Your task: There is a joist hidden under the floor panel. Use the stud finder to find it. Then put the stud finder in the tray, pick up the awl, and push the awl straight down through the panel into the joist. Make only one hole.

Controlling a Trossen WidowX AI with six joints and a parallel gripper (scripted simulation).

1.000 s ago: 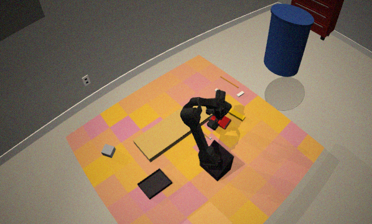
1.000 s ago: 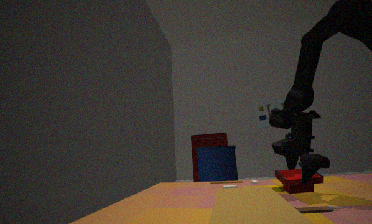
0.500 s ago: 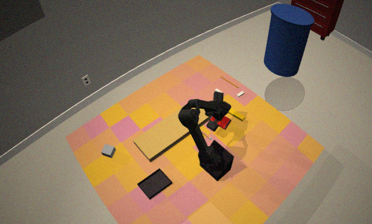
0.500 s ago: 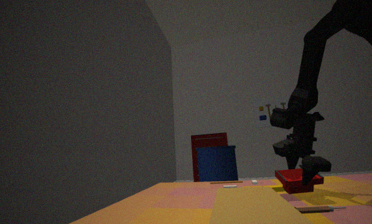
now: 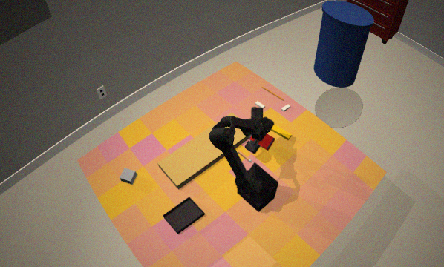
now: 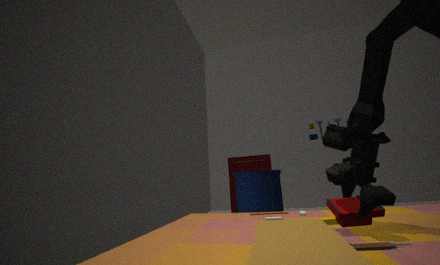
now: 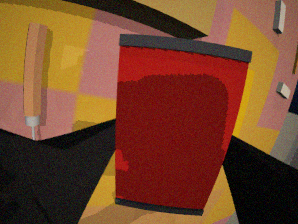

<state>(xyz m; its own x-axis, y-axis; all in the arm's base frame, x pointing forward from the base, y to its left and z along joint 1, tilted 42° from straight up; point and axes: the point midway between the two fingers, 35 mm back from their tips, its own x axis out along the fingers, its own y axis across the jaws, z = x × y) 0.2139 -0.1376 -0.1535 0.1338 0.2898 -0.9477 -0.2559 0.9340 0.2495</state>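
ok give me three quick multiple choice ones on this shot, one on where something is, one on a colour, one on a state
1. Where does the awl lie?
A. in the black tray
B. on the checkered mat beside the floor panel
C. on top of the floor panel

2. What colour is the stud finder?
A. blue
B. grey
C. red

3. How do the jaws stand?
A. open, holding nothing
B. shut on the stud finder
C. shut on the awl

Key:
1 B, the exterior view shows it flat on the mat by the panel's edge, and the black tray holds nothing.
2 C, its body fills the wrist view in red with dark end strips.
3 B, the stud finder sits between them, while the awl lies untouched on the mat.
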